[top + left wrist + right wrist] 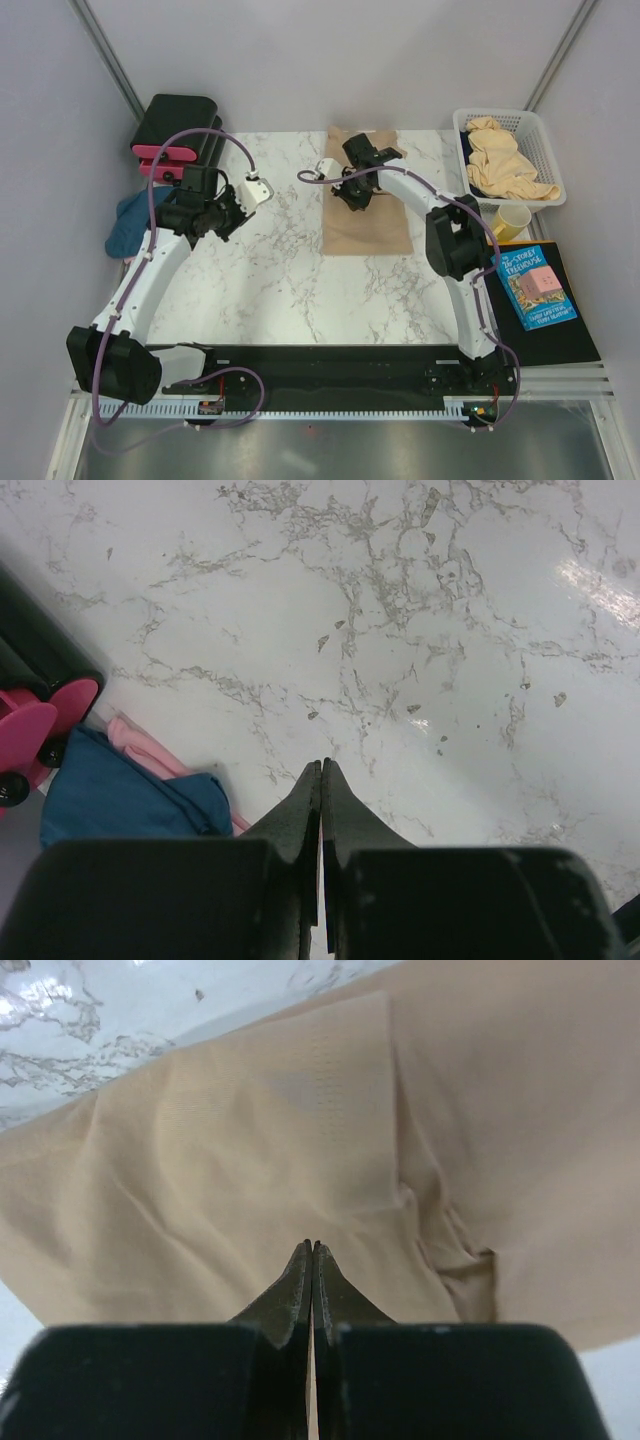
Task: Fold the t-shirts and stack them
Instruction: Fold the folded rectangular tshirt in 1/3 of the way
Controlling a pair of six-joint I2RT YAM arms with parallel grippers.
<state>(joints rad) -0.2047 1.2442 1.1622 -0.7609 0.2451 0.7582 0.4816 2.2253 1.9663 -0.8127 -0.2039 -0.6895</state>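
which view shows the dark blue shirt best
Left wrist: the dark blue t-shirt fills the lower left, with pink cloth along its edge. Top external shows only a bit of it beside the left arm. Right wrist shows none of it.

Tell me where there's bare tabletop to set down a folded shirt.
Free: the marble between the left gripper and the tan t-shirt, and the near strip in front of it. Crowded: right side, with basket, mug and book; far-left corner, with black-and-pink boxes and blue t-shirt.
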